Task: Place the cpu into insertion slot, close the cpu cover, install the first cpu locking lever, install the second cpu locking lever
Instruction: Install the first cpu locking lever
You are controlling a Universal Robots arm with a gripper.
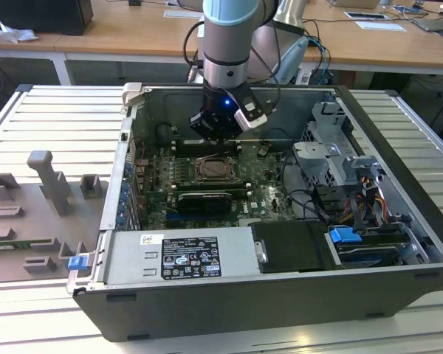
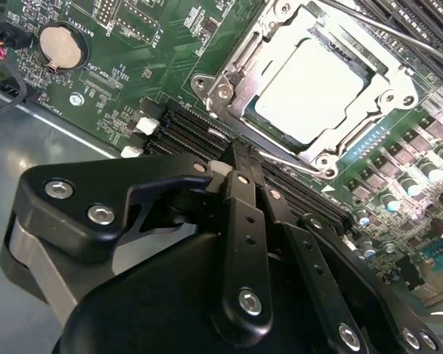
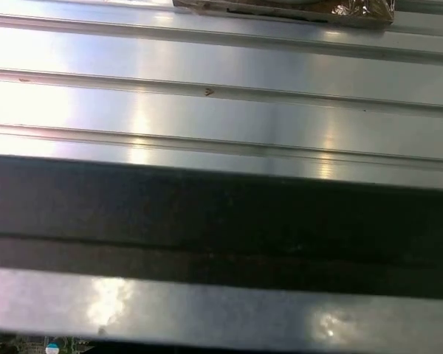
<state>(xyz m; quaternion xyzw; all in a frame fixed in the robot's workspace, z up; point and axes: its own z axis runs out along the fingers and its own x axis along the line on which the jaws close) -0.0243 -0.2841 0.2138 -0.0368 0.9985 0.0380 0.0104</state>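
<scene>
Second wrist view shows the cpu (image 2: 310, 92) lying flat in the insertion slot (image 2: 245, 124) on the green motherboard (image 2: 133, 66), its pale metal face showing through the window of the cpu cover (image 2: 387, 96), which appears folded down around it; a thin wire locking lever (image 2: 295, 158) runs along the socket's near edge, apparently not yet latched; the gripper (image 2: 240, 173) hangs just beside that edge with its fingers pressed together on nothing, their tips close to the wire; memory slots (image 2: 192, 133) lie beneath them. In the exterior view the gripper (image 1: 218, 136) reaches down into the open computer case (image 1: 399, 133), over the socket near the board's middle. Placement and cover-closing look done; the first lever is not in hand, and latching it calls for pushing the wire down and hooking it under its catch.
</scene>
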